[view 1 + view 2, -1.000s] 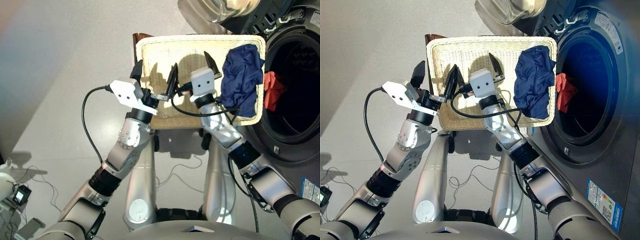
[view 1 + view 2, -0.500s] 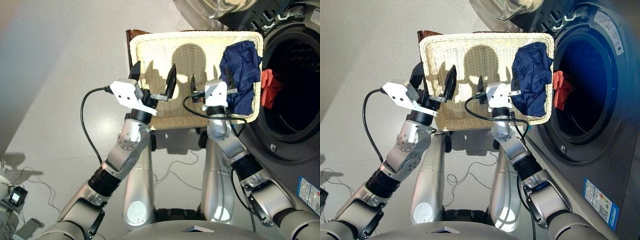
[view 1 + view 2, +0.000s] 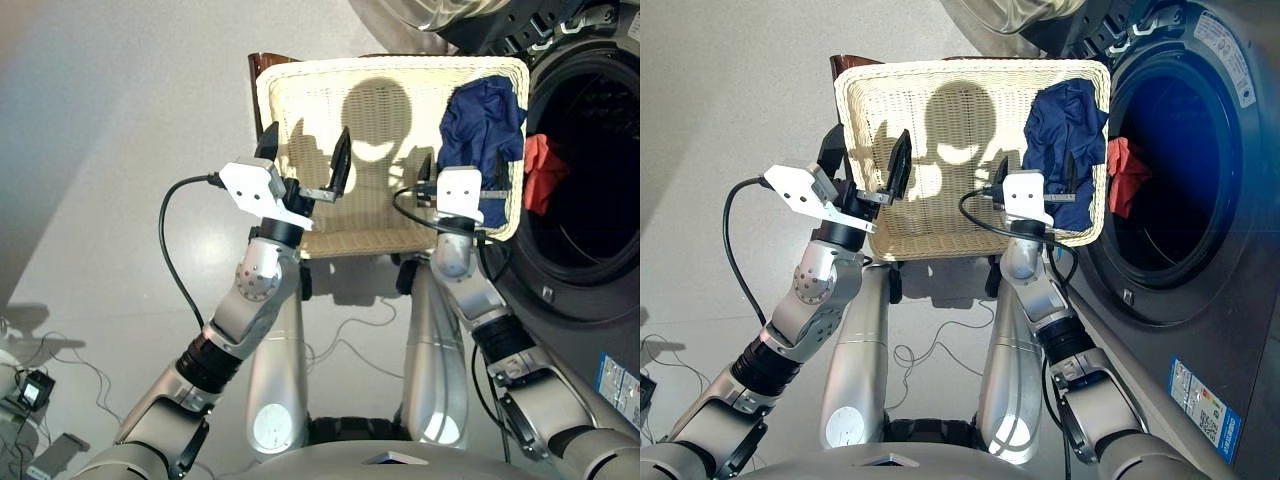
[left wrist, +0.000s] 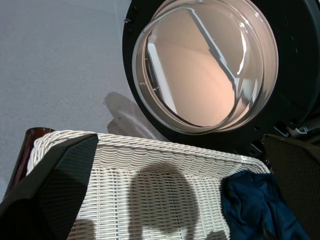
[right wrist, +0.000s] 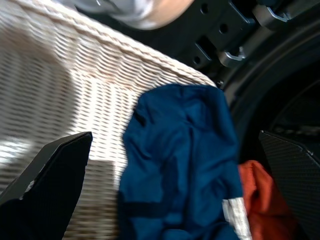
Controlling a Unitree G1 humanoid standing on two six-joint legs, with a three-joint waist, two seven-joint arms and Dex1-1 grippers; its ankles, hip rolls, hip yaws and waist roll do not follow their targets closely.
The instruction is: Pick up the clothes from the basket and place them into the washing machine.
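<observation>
Nearest the camera, both arms are raised over the near edge of the basket (image 3: 300, 70). The left gripper (image 3: 305, 165) is held above the basket's left part, its two black fingers spread wide apart with nothing between them; bare wicker is seen through the gap in the left wrist view. The right gripper (image 3: 1035, 172) is held at the basket's right part, just before the navy garment (image 3: 482, 125). Its fingers are likewise spread — in the right wrist view one is seen at each lower corner, and the blue cloth lies between and beyond them. Whether a fingertip touches the cloth cannot be told; nothing is clamped.

The basket is set on a dark brown support (image 3: 262, 66), of which only a corner is seen at the far left. Its woven floor is bare except for the navy garment, which is bunched in the right end and draped up against the rim nearest the washing machine (image 3: 1200, 260).

Beyond and to the right, the machine's porthole is open. A coral-red garment (image 3: 540, 175) is seen inside the opening at its left edge, just past the basket's rim. The black garment is not made out anywhere.

Farthest off, the glass door (image 4: 205, 65) is swung open above the basket's far edge — black-rimmed, with pale reflections in its bowl.
</observation>
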